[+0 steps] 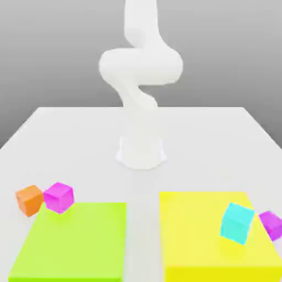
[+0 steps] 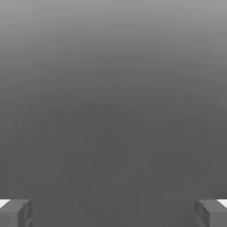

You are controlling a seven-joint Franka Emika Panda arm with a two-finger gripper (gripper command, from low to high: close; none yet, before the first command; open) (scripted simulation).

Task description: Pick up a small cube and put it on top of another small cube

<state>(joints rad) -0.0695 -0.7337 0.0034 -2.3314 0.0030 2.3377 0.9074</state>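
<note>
The small orange cube [image 1: 30, 200] rests on the white table at the exterior view's left, touching a magenta cube [image 1: 59, 197] that sits at the far corner of the green pad [image 1: 71, 245]. A second magenta cube [image 1: 271, 224] lies at the exterior view's right edge, beside the yellow pad [image 1: 193, 242]. In the hand view my gripper [image 2: 113, 213] is open, its two grey fingertips [image 2: 15, 213] far apart with nothing between them, against plain grey background. The white arm [image 1: 140, 82] rises from its base at the table's middle.
A larger cyan cube [image 1: 237, 222] stands tilted on the yellow pad's right side. The arm's base [image 1: 141, 151] stands behind the gap between the two pads. Bare white table [image 1: 82, 143] lies around the base.
</note>
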